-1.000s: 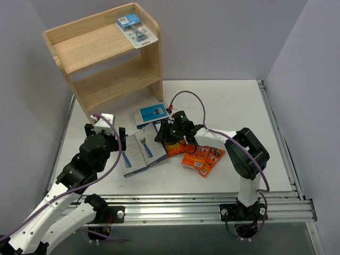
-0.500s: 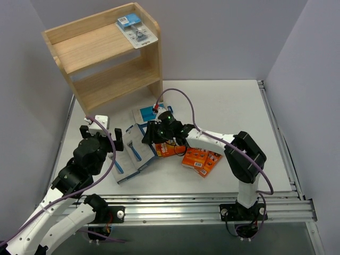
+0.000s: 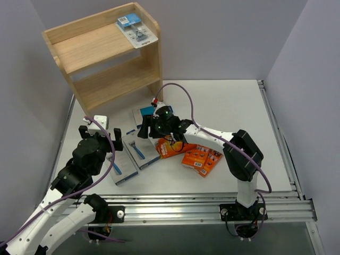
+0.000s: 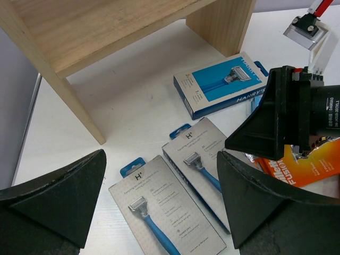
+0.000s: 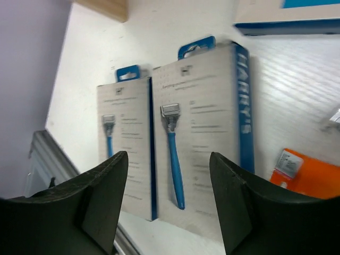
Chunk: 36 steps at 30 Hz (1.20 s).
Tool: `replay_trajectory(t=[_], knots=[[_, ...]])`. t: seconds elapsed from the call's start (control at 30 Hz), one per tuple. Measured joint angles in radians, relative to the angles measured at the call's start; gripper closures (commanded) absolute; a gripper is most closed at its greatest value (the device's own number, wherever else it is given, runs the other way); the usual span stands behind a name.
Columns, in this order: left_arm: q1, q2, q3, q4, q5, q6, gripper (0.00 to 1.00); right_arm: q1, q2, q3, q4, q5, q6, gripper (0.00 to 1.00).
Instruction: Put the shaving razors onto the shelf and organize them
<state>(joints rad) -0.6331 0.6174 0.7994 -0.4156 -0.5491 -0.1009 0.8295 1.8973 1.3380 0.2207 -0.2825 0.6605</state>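
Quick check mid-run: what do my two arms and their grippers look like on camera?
Both arms are white links with black joint housings: left arm, right arm. A lavender cable runs along each. The left gripper and right gripper have broad, matte black wedge-shaped fingers. A white camera block sits on the left wrist.

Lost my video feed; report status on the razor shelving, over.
Left gripper, right gripper open, empty, by grey-and-blue razor boxes. Clear blister razor pack on light wooden shelf top; orange boxes on white table. Nothing blocking shelf.
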Motion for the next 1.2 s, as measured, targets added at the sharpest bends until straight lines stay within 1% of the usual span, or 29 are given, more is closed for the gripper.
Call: replay_trajectory(t=[0.03,0.1,0.17,0.27,0.4,0.5,0.63,0.8,0.97,1.2], knots=[[0.0,0.001,0.0,0.0,0.0,0.0,0.06,-0.007,0.0,0.002,-0.015,0.017,-0.002,0.41],[0.0,0.003,0.0,0.0,0.0,0.0,0.06,-0.028,0.0,0.013,-0.074,0.065,-0.01,0.35],[0.0,0.004,0.0,0.0,0.0,0.0,0.06,-0.054,0.0,0.05,-0.167,0.158,-0.027,0.26],[0.0,0.006,0.0,0.0,0.0,0.0,0.06,-0.08,0.0,0.121,-0.287,0.293,-0.054,0.21],[0.0,0.007,0.0,0.0,0.001,0.0,0.06,-0.105,0.013,0.204,-0.389,0.414,-0.078,0.15],[0.0,0.01,0.0,0.0,0.003,0.0,0.06,-0.104,0.064,0.26,-0.439,0.468,-0.087,0.11],[0.0,0.016,0.0,0.0,0.008,0.0,0.06,-0.102,0.159,0.288,-0.481,0.494,-0.087,0.0],[0.0,0.023,0.0,0.0,0.013,0.0,0.06,-0.102,0.243,0.288,-0.517,0.515,-0.086,0.0],[0.0,0.025,0.0,0.0,0.021,0.0,0.06,-0.103,0.248,0.294,-0.504,0.52,-0.082,0.01],[0.0,0.025,0.0,-0.001,0.031,-0.001,0.06,-0.102,0.275,0.316,-0.483,0.512,-0.082,0.04]])
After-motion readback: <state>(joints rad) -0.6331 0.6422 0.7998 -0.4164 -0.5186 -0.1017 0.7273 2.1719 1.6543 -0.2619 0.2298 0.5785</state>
